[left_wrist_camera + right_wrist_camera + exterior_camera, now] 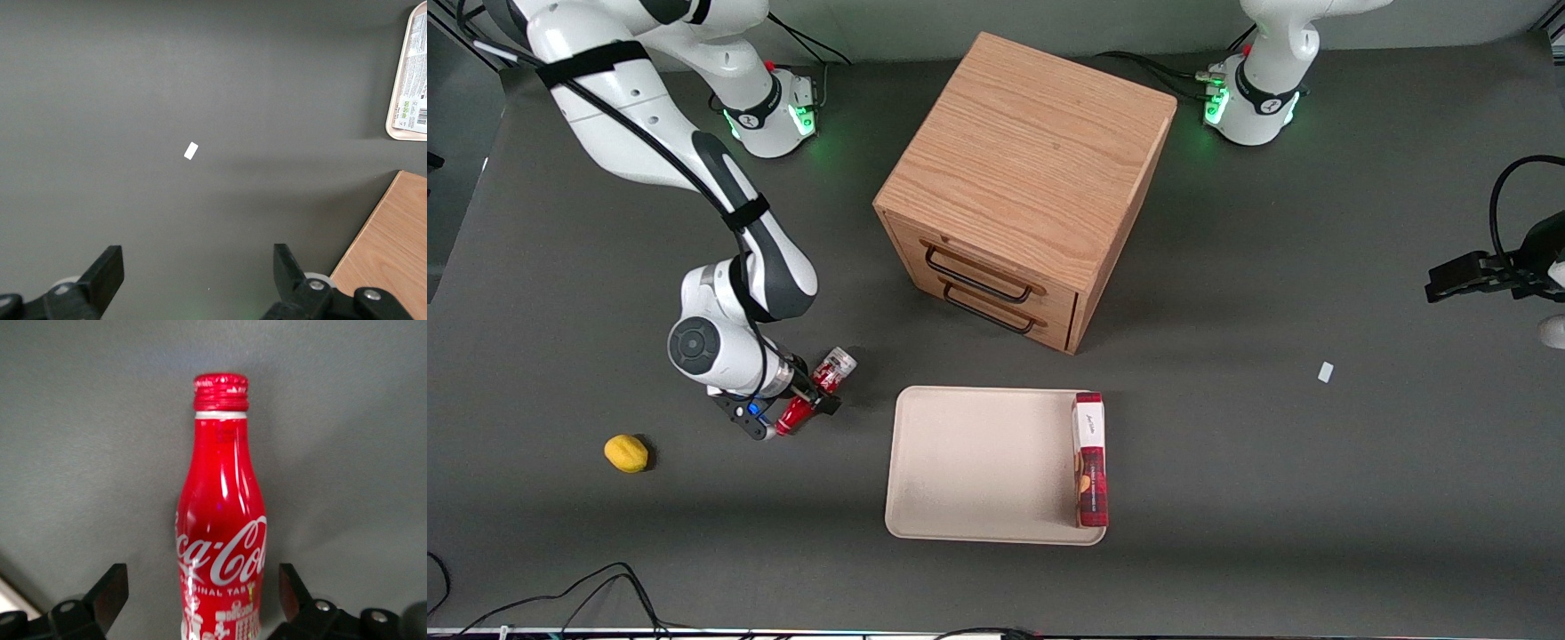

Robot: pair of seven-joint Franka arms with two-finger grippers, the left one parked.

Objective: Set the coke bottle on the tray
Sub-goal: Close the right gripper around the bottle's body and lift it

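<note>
Your hand [804, 407] straddles the coke bottle [815, 392], which lies on the desk [1227, 373] near the tray [978, 462], toward the working arm's end. The fingers [107, 593] stand spread on either side, not touching it. If you close off-centre, the round body may roll or squirt away. The plaid box [1091, 460] crowds one tray edge; set down clear of it.

The red coke bottle [815, 393] lies tilted between the hand's [793, 411] fingers, beside the beige tray [978, 462].
</note>
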